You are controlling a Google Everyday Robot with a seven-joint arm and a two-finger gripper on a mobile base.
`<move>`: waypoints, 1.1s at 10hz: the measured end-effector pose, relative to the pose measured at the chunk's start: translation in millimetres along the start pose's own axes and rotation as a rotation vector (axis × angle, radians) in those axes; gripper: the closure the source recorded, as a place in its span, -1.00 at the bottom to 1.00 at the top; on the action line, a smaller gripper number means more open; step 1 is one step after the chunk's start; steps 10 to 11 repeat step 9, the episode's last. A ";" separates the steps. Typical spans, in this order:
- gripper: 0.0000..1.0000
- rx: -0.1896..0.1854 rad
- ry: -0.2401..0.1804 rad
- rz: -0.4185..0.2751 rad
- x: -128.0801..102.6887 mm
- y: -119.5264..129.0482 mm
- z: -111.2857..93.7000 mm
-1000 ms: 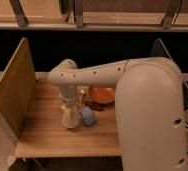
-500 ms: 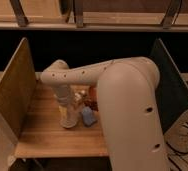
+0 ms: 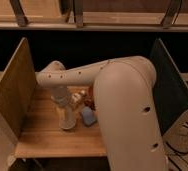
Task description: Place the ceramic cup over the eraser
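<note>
Counts, relative to the ceramic cup:

- 1 ceramic cup, standing on the wooden table.
- 1 gripper, directly above the cup, at its top.
- 1 robot arm, running from the cup off to the right and toward the camera.
- 1 flat light-blue piece, just right of the cup.
- 1 orange plate, right of the cup and farther back, mostly hidden by the arm.
- 1 small light-coloured item, just behind and right of the cup; kind unclear.
- 2 upright side panels: 1 wooden, left of the cup; 1 dark, far right.
- 1 table.
</note>
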 end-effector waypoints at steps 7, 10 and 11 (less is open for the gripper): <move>-0.60 0.046 0.042 0.043 21.1 3.8 -2.9; -0.60 0.048 0.043 0.045 21.5 2.8 -2.8; -0.60 0.048 0.043 0.045 21.5 2.8 -2.8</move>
